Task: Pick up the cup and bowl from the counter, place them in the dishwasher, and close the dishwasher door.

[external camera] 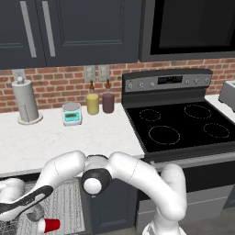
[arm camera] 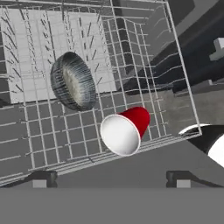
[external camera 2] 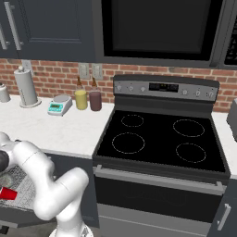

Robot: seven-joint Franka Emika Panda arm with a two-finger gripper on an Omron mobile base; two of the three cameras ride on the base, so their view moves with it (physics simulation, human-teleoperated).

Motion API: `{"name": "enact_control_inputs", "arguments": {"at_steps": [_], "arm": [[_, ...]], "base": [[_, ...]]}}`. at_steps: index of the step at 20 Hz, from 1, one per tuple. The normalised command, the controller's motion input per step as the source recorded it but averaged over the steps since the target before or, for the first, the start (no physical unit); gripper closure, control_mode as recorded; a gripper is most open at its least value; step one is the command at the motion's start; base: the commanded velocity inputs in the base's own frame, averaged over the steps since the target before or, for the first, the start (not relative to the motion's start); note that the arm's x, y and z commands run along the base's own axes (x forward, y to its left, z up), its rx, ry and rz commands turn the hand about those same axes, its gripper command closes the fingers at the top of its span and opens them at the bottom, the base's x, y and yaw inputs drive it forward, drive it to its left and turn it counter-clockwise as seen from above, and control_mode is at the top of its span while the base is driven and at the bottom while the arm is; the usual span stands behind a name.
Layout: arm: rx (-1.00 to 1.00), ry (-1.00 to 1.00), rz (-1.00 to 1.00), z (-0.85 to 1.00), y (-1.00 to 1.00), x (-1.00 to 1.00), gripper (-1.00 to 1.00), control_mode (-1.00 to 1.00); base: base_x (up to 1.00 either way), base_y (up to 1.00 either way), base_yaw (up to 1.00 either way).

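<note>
Hand view: claw (arm camera: 111, 183) wide, empty; cup (arm camera: 125, 130) just above, bowl (arm camera: 73, 81) beyond.

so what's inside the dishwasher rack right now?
The wire rack holds the cup lying on its side, white mouth toward the hand camera, and the bowl tipped on edge beside it, apart. The rest looks bare; the arm covers part in the base views.
</note>
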Motion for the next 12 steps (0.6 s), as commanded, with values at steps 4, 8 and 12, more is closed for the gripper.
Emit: {"name": "enact_control_inputs", "arguments": {"at_steps": [4, 8, 12], "arm": [[-0.05, -0.07, 0.0, 0.85, -0.04, -1.0, -1.0, -1.0], [-0.01, -0.01, 0.0, 1.0, -0.01, -1.0, -1.0, -1.0], [0.0, -0.14, 0.0, 0.83, -0.3, -1.0, -1.0, -1.0]], "base": [[0.0, 0.0, 0.0], [0.0, 0.0, 0.0], [0.0, 0.0, 0.0]]}}
